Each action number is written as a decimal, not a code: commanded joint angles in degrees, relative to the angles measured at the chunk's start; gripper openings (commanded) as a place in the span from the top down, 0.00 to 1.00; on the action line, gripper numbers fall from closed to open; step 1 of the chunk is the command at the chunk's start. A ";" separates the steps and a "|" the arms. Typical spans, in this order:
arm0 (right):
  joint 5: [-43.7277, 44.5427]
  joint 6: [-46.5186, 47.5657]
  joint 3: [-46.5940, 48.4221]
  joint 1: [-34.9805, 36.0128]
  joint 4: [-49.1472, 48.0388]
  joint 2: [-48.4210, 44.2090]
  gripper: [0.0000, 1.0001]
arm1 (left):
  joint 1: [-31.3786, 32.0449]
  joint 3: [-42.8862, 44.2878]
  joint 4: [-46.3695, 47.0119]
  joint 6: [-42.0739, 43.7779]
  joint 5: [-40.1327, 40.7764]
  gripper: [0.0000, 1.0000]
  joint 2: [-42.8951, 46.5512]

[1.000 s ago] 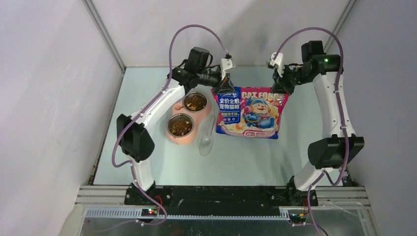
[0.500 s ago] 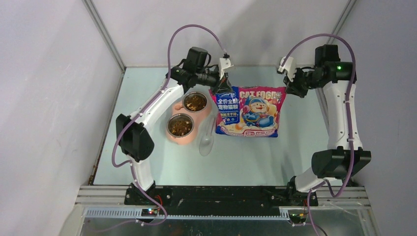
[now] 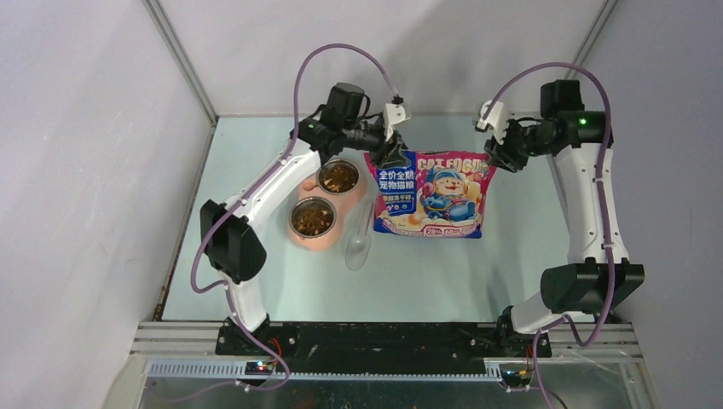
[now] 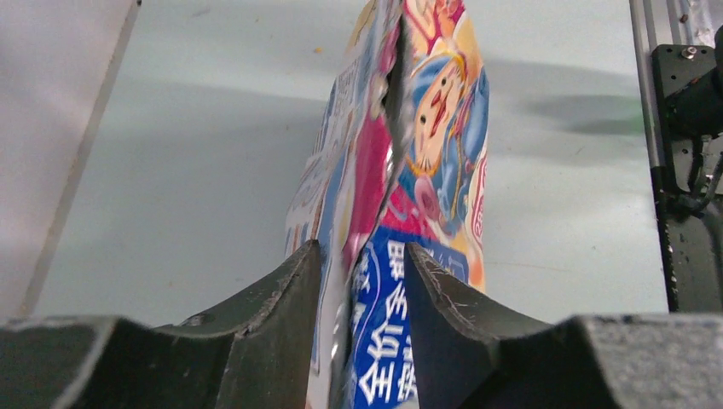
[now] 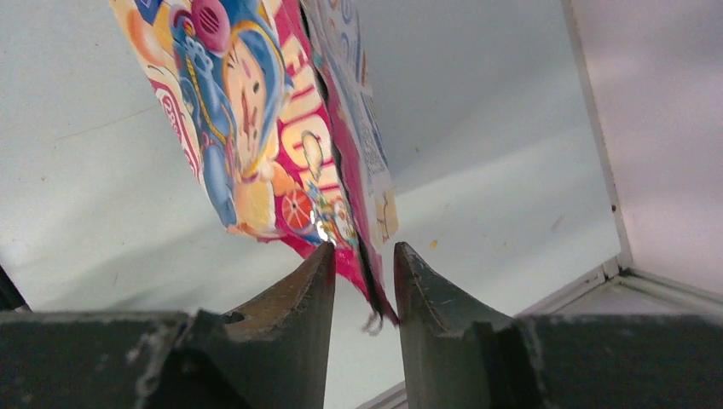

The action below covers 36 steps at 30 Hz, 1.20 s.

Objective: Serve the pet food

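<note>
Pet food shows as dark-brown kibble in two steel bowls set in a pink feeder. The printed cat-food bag is upright at the middle of the table, its top edge well above the surface. My left gripper is open, its jaws standing loosely either side of the bag's top left corner. At the top right corner my right gripper is open too, and the bag's pink tip hangs free between its jaws.
A translucent plastic scoop lies between the feeder and the bag. White walls enclose the table on the left, back and right, and both arms reach close to the back wall. The metal rail with the arm bases runs along the near edge.
Both grippers were shut on the bag's top corners and have now parted their jaws. The right arm swung outward, then back a little. The bag has sagged slightly.
</note>
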<state>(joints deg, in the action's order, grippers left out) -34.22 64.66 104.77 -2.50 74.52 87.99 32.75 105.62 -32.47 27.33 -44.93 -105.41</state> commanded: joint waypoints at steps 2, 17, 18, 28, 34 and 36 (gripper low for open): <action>-1.00 -1.01 -1.38 5.26 -5.03 -1.68 0.64 | 3.76 -0.28 8.42 1.21 3.57 0.54 -0.74; -1.87 -4.86 -2.56 16.16 -14.05 3.14 0.82 | 6.44 -2.14 13.08 -2.00 10.26 0.98 -0.41; -2.36 -5.10 -2.73 16.28 -14.49 3.22 0.87 | 6.12 -2.42 13.47 -2.58 9.96 0.98 -0.33; -4.01 -5.76 -8.22 16.16 -23.66 -0.55 1.00 | 2.72 -8.79 10.32 0.47 6.91 0.73 3.93; -4.48 -4.68 -8.18 14.60 -22.28 -1.15 1.00 | 1.48 -10.17 8.94 2.58 7.87 0.95 5.34; -4.75 -4.34 -7.95 13.87 -21.63 -1.46 1.00 | 1.10 -10.45 9.40 2.59 8.41 0.80 5.64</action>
<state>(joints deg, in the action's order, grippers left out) -36.77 59.96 96.84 12.67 54.30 88.77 35.29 96.27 -20.32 28.08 -37.17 -103.53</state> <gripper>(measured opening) 0.008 0.107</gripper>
